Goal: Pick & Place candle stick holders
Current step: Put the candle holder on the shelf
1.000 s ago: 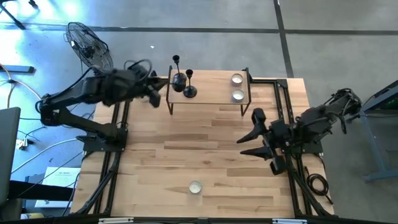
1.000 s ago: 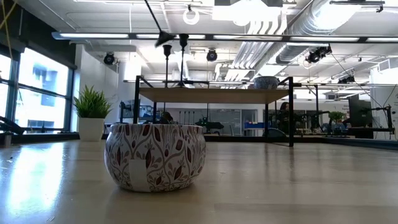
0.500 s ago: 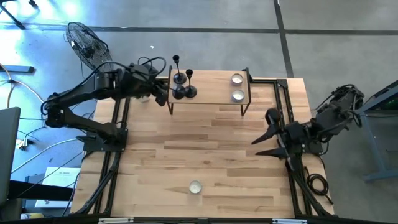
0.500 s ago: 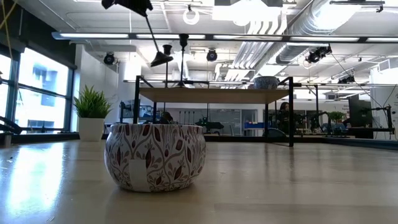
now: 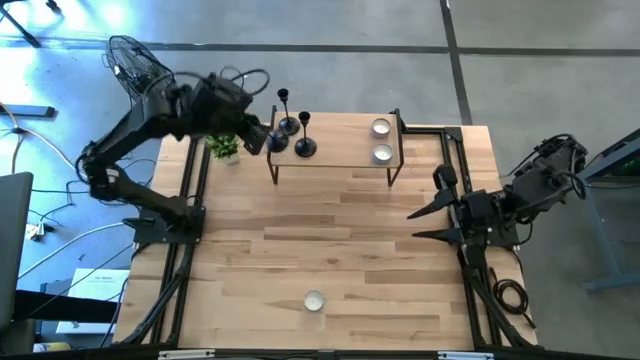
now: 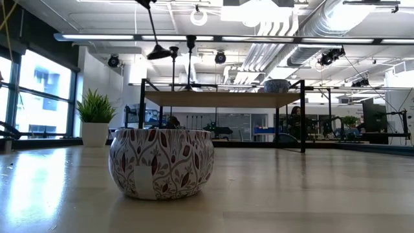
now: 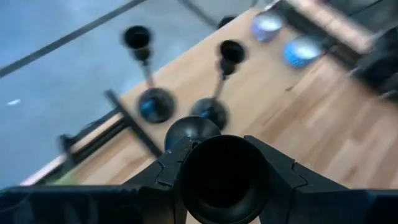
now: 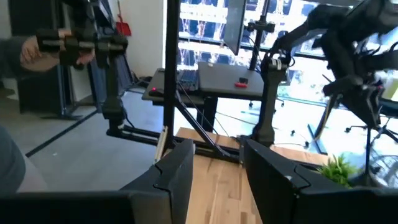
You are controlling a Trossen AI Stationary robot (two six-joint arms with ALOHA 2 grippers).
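Observation:
Two black candle stick holders (image 5: 288, 125) (image 5: 305, 148) stand on their round bases at the left end of a small wooden shelf (image 5: 340, 160). The third holder (image 6: 155, 39) hangs tilted above that end, with my left gripper (image 5: 258, 140) shut on it. Two silvery tealight cups (image 5: 381, 127) (image 5: 382, 153) sit on the shelf's right end. A third cup (image 5: 314, 301), patterned on its side (image 6: 162, 162), rests near the table's front edge. My right gripper (image 5: 432, 212) waits open near the table's right edge with nothing between its fingers. My left gripper pinches the holder's top cup (image 7: 224, 180) between its two fingers, which slant down from the table's left side. The round base (image 7: 191, 132) points away beyond the fingertips. The holder hangs tilted with its base (image 6: 158, 55) lowest, clear above the shelf top.
A potted plant (image 5: 225, 148) stands just left of the shelf, under my left arm. A wire fan (image 5: 135, 60) sits on the floor beyond the table's far left corner. Black rails (image 5: 455, 150) run along the table's right side. Bare wood (image 5: 330, 230) lies between shelf and front cup.
My left gripper has swung with the holder toward the shelf's left end and tipped further downward. The holder's base dipped, then rose a little, staying clear of the shelf. My right gripper has drawn back toward the table's right edge, rolling a little.

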